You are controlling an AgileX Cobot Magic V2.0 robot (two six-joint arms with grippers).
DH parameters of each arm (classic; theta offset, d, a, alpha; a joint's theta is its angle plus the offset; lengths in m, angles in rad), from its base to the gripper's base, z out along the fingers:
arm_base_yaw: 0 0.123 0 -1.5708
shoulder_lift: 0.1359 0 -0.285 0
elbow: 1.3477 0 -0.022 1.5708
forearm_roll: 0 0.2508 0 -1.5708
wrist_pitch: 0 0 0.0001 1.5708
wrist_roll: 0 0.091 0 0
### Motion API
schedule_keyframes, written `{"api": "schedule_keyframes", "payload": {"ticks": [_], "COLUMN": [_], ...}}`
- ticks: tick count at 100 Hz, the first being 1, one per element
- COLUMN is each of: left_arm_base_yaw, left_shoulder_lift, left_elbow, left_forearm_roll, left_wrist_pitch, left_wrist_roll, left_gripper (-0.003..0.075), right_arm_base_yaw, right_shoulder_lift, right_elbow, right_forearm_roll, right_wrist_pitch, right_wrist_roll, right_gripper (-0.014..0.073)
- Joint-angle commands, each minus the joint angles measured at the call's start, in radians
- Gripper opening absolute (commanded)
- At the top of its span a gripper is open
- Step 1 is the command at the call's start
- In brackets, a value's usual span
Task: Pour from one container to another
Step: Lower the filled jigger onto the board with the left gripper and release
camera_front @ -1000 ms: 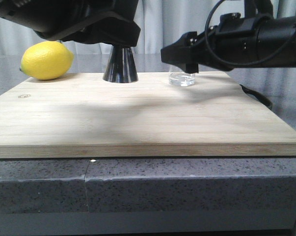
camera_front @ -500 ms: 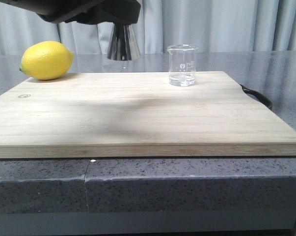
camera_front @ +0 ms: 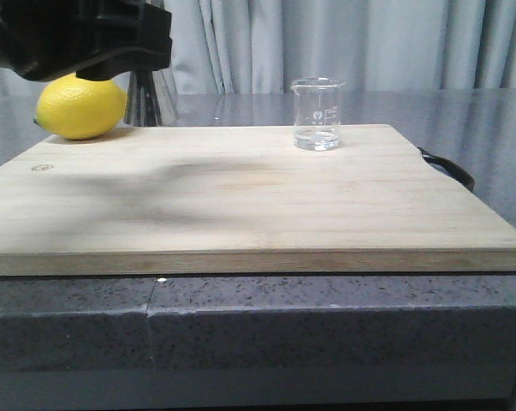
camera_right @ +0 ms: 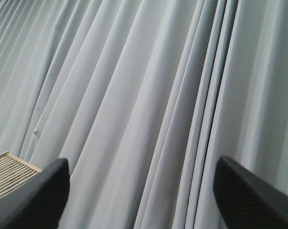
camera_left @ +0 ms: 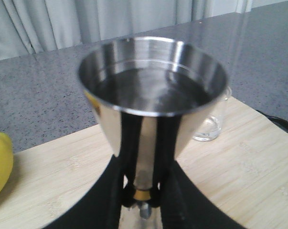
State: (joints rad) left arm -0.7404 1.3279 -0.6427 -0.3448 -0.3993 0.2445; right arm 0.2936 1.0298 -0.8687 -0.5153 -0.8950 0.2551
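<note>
The steel jigger (camera_left: 151,90) is held upright at its gold-banded waist by my left gripper (camera_left: 143,193), which is shut on it. Its upper cup looks empty. In the front view only its lower cone (camera_front: 151,98) shows, under the black left arm (camera_front: 78,34) and just right of the lemon. I cannot tell whether it touches the board. The clear glass beaker (camera_front: 317,114) stands alone at the far right of the wooden board (camera_front: 258,205), with a little clear liquid at its bottom. My right gripper (camera_right: 141,200) is open, facing curtains, and is absent from the front view.
A yellow lemon (camera_front: 80,105) lies at the board's far left corner. The board rests on a grey speckled counter (camera_front: 326,308), with a black handle (camera_front: 450,167) at its right side. Grey curtains hang behind. A slatted wooden piece (camera_right: 7,174) shows in the right wrist view.
The left gripper carried the jigger left toward the lemon. The right arm left the beaker and withdrew from the front view.
</note>
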Motion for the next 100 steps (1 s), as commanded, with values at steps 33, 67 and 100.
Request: {"api": "schedule_keyframes", "payload": {"ticks": [33, 67, 100], "left_arm_base_yaw": [0.03, 0.03, 0.03], "left_shoulder_lift": [0.111, 0.131, 0.131], "left_elbow": [-0.022, -0.019, -0.019], "left_forearm_roll": [0.006, 0.006, -0.007], "left_wrist_pitch": [-0.16, -0.181, -0.179], "left_wrist_roll": [-0.041, -0.051, -0.051], "left_gripper": [-0.0019, -0.0019, -0.0019], "right_arm_base_yaw": [-0.005, -0.005, -0.005], "right_shoulder_lift": [-0.079, -0.079, -0.079], "right_elbow": [-0.033, -0.033, -0.033], "right_forearm_roll": [0.025, 0.025, 0.025], "right_wrist_pitch": [0.018, 0.039, 0.039], "right_wrist_roll": [-0.007, -0.007, -0.007], "right_gripper": [0.0556, 0.0556, 0.0556]}}
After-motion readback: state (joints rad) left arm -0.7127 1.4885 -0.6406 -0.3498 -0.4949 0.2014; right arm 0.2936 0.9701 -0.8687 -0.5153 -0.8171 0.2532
